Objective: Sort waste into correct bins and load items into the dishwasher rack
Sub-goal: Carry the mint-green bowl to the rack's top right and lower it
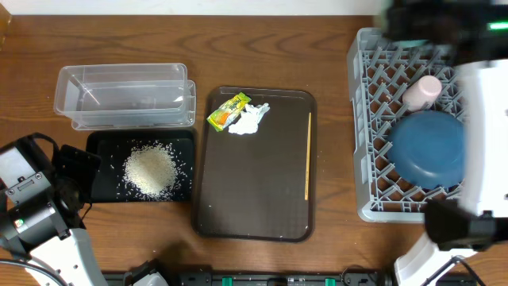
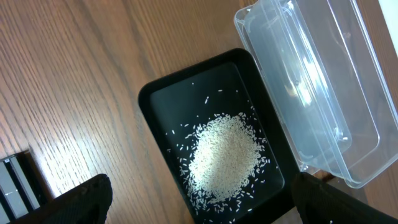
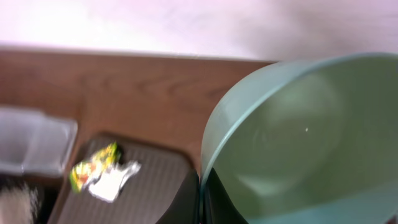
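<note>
The rice heap (image 1: pixel 148 171) lies in the black tray (image 1: pixel 101 147), also in the left wrist view (image 2: pixel 224 155). My left gripper (image 2: pixel 200 204) is open and empty above the tray's near end. The clear tub (image 1: pixel 123 95) stands empty behind it. My right gripper (image 3: pixel 200 198) is shut on the rim of the mint-green bowl (image 3: pixel 298 137), held in the air. The wrapper (image 1: pixel 227 111), tissue (image 1: pixel 250 119) and wooden stick (image 1: pixel 307 155) lie on the brown serving tray (image 1: pixel 254 191). The dark-blue bowl (image 1: pixel 429 147) and pink cup (image 1: pixel 422 91) sit in the rack (image 1: pixel 369 119). The light-blue bowl is out of view.
The right arm (image 1: pixel 484 119) covers the rack's right side in the overhead view. The left arm's base (image 1: pixel 28 206) stands at the front left. Bare wooden table (image 1: pixel 262 48) runs along the back.
</note>
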`<move>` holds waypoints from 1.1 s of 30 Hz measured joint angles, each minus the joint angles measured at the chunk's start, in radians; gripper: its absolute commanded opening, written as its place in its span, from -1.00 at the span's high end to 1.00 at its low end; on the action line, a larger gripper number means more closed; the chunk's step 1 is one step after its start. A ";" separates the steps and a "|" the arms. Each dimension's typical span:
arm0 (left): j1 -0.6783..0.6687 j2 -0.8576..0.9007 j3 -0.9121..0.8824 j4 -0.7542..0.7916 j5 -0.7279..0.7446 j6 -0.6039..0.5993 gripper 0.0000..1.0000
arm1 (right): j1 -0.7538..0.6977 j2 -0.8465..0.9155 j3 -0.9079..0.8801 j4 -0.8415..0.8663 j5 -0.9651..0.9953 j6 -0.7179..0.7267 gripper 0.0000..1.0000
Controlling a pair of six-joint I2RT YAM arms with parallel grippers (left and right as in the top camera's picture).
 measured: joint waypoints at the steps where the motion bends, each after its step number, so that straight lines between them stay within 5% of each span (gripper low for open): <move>1: 0.000 0.000 0.000 0.000 0.000 0.000 -0.89 | -0.081 0.010 -0.007 0.020 -0.074 -0.010 0.98; 9: 0.000 0.000 0.000 0.000 0.000 0.000 -0.89 | -0.503 0.208 -0.077 0.200 -0.658 -0.055 0.98; 16: 0.000 0.000 0.000 0.000 0.000 0.000 -0.89 | -0.643 0.408 -0.092 0.302 -1.040 -0.066 0.98; 33: 0.000 0.000 0.000 0.000 0.000 0.000 -0.89 | -0.695 0.571 -0.095 0.306 -1.216 -0.069 0.98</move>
